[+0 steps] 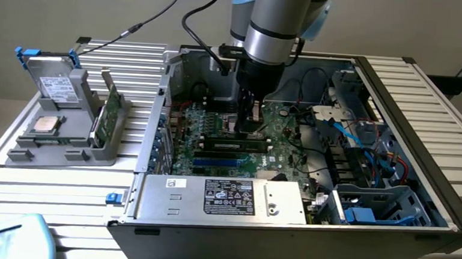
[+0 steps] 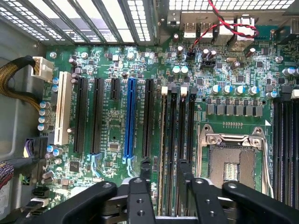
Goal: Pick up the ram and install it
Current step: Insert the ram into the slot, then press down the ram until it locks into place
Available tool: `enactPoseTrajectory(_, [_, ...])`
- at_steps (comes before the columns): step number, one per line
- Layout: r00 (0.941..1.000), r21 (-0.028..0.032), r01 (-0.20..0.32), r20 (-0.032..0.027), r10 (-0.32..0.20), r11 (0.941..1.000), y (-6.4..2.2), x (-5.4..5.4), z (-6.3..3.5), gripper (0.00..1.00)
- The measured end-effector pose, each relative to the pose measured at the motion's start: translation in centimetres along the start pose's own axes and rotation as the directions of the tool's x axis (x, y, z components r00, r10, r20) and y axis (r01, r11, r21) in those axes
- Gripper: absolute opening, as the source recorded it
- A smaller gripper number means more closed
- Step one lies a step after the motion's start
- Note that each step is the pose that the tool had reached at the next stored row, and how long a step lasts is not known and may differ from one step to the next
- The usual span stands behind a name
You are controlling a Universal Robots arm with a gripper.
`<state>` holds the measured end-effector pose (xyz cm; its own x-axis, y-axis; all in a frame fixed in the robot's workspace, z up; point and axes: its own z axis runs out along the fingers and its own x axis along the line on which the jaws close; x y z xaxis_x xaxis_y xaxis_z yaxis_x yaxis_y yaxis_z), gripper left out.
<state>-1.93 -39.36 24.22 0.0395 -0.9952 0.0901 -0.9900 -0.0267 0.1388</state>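
Notably, the arm stood over the open computer case (image 1: 443, 197), its gripper (image 1: 251, 128) lowered close to the motherboard (image 1: 284, 124) near the middle of the case. In the wrist view the gripper (image 2: 163, 170) was spread apart, and its two black fingers (image 2: 143, 171) held nothing. They straddled the bank of memory slots (image 2: 180, 135) beside the metal-framed processor socket (image 2: 231, 158). A long blue expansion slot (image 2: 131, 116) ran parallel to that bank, on the far side from the socket.

The ram (image 1: 234, 145) was observed in the exterior view as a long dark stick with a small white label. It sat upright in a slot on the motherboard, just in front of the fingertips and apart from them. In the wrist view a thin pale edge lay in the slot between the fingers. Whether that edge was the same stick could not be determined.

A silver power supply (image 1: 219, 198) with a printed label occupied the near side of the case.

On the exterior view's left, well apart from the case, a grey tray (image 1: 61, 149) rested on the slatted table (image 1: 43, 184). It held a square silver processor chip (image 1: 45, 124), a silver drive box (image 1: 57, 86) with blue tabs, and a thin green board (image 1: 110, 113) standing on edge.
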Motion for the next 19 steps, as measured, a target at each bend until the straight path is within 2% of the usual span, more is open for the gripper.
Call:
enactPoseTrajectory(3, [1.0,0.0,0.0,0.0,0.0,1.0,0.0,0.0,0.0,0.19])
enactPoseTrajectory(4, [1.0,0.0,0.0,-0.0001,0.0,1.0,0.0,0.0,0.0,0.19])
enactPoseTrajectory(6, [1.0,0.0,0.0,0.0,0.0,1.0,0.0,0.0,0.0,0.11])
enactPoseTrajectory(19, [1.0,0.0,0.0,0.0,0.0,1.0,0.0,0.0,0.0,0.11])
